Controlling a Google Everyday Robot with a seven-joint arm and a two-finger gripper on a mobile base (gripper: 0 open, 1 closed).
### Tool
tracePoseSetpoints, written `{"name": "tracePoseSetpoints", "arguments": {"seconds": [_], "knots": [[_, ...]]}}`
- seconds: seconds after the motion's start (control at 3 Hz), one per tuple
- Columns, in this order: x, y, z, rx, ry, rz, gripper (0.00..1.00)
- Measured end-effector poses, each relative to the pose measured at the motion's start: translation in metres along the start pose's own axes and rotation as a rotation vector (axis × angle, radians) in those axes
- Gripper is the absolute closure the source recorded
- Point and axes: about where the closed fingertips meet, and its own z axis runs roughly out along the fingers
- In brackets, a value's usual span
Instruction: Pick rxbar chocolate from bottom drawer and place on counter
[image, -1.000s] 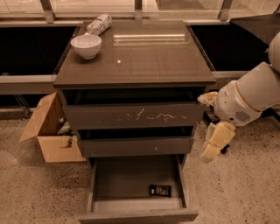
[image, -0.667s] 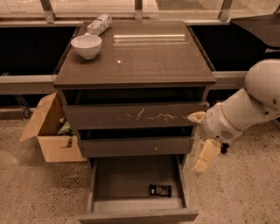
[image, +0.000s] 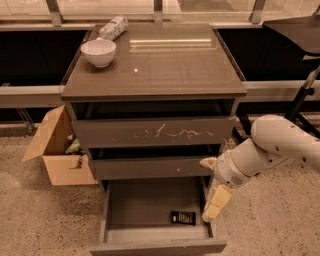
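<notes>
The rxbar chocolate (image: 183, 217), a small black wrapper, lies flat on the floor of the bottom drawer (image: 155, 246), near its front right corner. That drawer is pulled out, showing its grey box interior. My gripper (image: 205, 190) hangs at the drawer's right side, just above its right wall and up-right of the bar, not touching it. Its cream fingers (image: 217, 202) stand apart, open, with nothing between them. The counter (image: 165, 65) is the glossy top slab of the cabinet.
A white bowl (image: 98, 52) and a whitish packet (image: 113, 27) sit at the counter's back left. The upper drawers are slightly ajar, one front scratched (image: 170, 133). An open cardboard box (image: 52, 150) stands on the floor at left. A dark stand (image: 300, 100) rises at right.
My arm has swung left and down, bringing the gripper from beside the middle drawer to the bottom drawer's right edge. The bar has not moved.
</notes>
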Motion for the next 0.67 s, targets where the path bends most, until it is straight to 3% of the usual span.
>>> {"name": "tracePoseSetpoints", "arguments": {"seconds": [0.33, 0.67], "knots": [[0.000, 0.000, 0.000, 0.000, 0.000, 0.000, 0.00], [0.017, -0.004, 0.031, -0.056, 0.017, 0.009, 0.00]]}}
